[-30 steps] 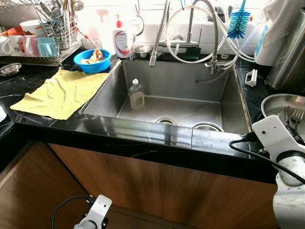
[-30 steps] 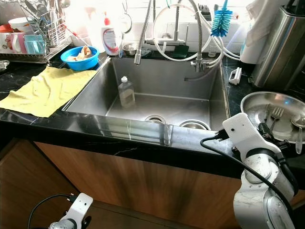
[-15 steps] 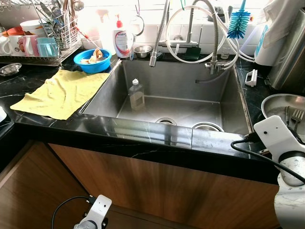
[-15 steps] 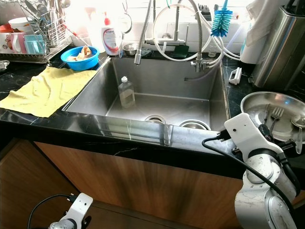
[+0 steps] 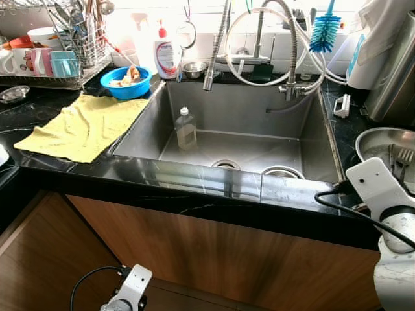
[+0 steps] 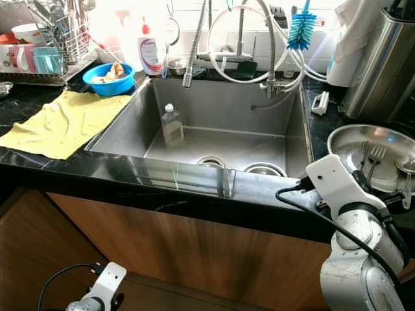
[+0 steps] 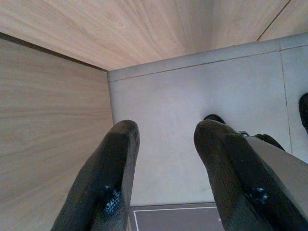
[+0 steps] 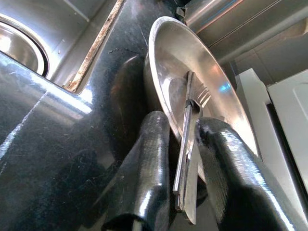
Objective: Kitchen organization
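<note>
Right end effector (image 8: pixel 185 159) on the black bench (image 6: pixel 194 178) right of the sink (image 5: pixel 246 139), fingers narrowly parted astride fork handles (image 8: pixel 185 144) lying in a steel bowl (image 8: pixel 178 72). Forks: light, stiff, slippery; pinch mid-handle. Left end effector (image 7: pixel 163 139) hangs low, parted, empty

A deep stainless steel sink (image 5: pixel 311 139) sits dead centre in the glossy black stone counter (image 5: pixel 162 172). Inside it, at ten o'clock, a small clear plastic bottle (image 5: pixel 186 128) stands upright. At nine o'clock a yellow cloth (image 5: pixel 84 125) lies spread on the counter, a round blue bowl (image 5: pixel 126 82) touching its far edge. At three o'clock, a shallow steel dish (image 5: pixel 376 144) holds a fork (image 5: pixel 403 157), the right arm's white wrist (image 5: pixel 376 188) in front.
</note>
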